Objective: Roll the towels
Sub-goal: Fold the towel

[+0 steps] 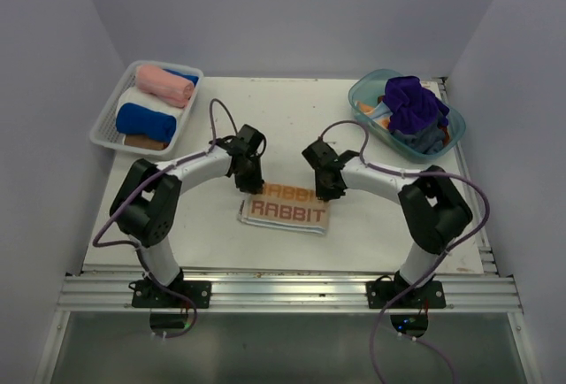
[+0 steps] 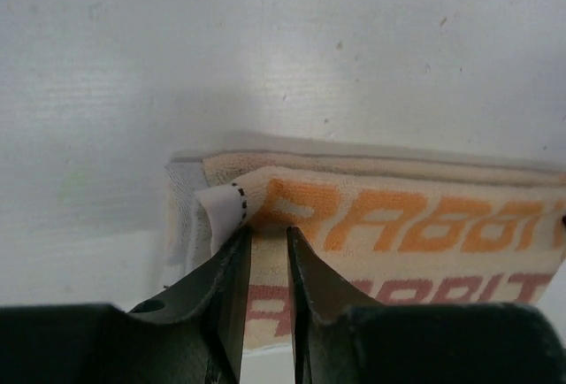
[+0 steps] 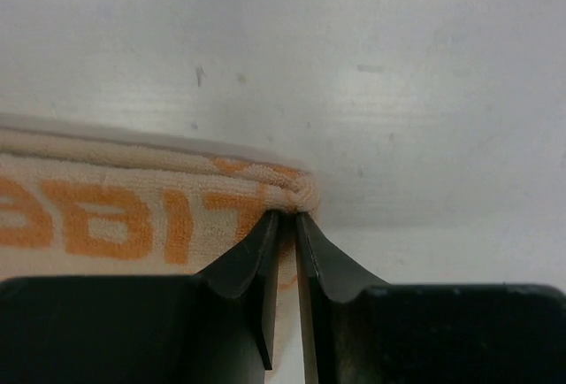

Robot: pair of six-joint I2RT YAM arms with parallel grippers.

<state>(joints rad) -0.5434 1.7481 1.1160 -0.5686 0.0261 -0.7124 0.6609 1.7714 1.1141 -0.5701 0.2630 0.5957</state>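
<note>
Pinching the far edge of the RABBIT towel (image 1: 285,211) from both ends: left gripper (image 1: 249,186) on the far-left corner, right gripper (image 1: 329,191) on the far-right one. Both arms are elbowed outward, forearms angled in toward centre, wrists pitched down at the table (image 1: 265,110). In the left wrist view the fingers (image 2: 232,264) are narrowly apart with the turned-up hem and its white tag clamped at the tips. In the right wrist view the fingers (image 3: 252,256) are nearly together, with a curled lip of cloth bunched at the tips. The towel lies flat mid-table, text facing the bases. Pink (image 1: 164,83), white (image 1: 150,101) and blue (image 1: 146,121) rolls sit in the mesh basket (image 1: 102,132) far left. A purple towel (image 1: 414,101) is heaped in the teal tub (image 1: 363,101) far right.
</note>
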